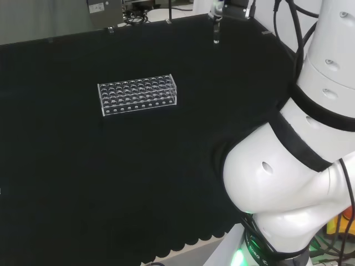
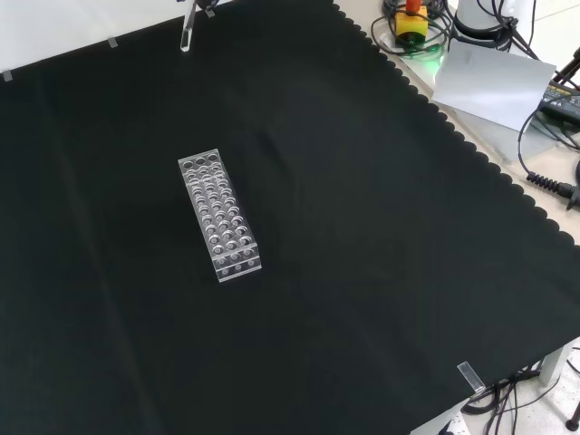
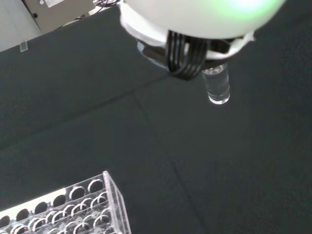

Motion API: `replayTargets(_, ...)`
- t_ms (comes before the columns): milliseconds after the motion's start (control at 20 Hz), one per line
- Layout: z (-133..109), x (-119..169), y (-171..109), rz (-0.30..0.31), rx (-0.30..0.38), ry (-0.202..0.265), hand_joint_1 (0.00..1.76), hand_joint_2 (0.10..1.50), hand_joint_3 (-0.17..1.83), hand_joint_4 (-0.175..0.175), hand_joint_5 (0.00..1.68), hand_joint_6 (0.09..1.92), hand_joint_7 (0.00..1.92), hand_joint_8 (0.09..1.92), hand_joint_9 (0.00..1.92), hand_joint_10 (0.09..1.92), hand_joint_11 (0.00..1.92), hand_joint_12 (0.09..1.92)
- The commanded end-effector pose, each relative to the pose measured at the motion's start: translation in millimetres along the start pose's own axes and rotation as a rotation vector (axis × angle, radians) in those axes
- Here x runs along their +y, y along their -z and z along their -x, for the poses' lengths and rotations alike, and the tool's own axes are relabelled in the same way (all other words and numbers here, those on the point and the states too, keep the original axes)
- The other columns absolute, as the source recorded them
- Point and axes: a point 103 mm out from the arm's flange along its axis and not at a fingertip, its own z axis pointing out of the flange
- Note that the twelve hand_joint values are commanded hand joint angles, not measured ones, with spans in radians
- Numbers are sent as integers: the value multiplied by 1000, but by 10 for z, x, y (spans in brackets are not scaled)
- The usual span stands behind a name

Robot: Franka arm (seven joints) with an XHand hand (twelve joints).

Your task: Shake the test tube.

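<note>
The tube [image 3: 217,88] is already up off the desk [image 1: 66,183]. In the wrist view it hangs out from under the blurred white bulk of the hand [image 3: 204,19], its rounded closed end showing, with dark cloth behind it and nothing touching it below. In the head view the tube [image 1: 216,30] shows at about 12 o'clock, near the far edge of the cloth, long axis close to upright and its top running up toward the hand. In the front view the same tube [image 2: 187,34] sits at roughly 11 o'clock, tilted a little, lower end down.

The relation that matters for a shake: the tube points straight out and down from the hand, along the hand's own line, and its lower end swings free over bare cloth. I judge the fingers to be closed on its upper part, since it hangs there unsupported — though the contact itself is hidden.

The rack [image 1: 137,95] stands well apart from the tube — toward 8 o'clock from it in the head view — and its holes look empty in the front view [image 2: 221,216]. A side-to-side shake should clear it.
</note>
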Motion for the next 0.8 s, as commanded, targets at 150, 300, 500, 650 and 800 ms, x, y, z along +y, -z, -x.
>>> replayTargets(150,-914,-133,-227,-51,47,149,1434,589,713,-175,1291,608,1366,669,1316,570,1204,900)
replayTargets(300,-1305,-221,-309,-74,65,217,1434,589,713,-175,1291,608,1366,669,1316,570,1204,900)
replayTargets(500,-1771,-367,-412,-112,91,300,1434,589,713,-175,1291,608,1366,669,1316,570,1204,900)
replayTargets(650,-2106,-504,-493,-143,109,363,1434,589,714,-175,1291,608,1366,669,1316,570,1204,900)
replayTargets(800,-2372,-627,-549,-168,127,416,1434,588,714,-175,1291,608,1366,669,1316,570,1204,900)
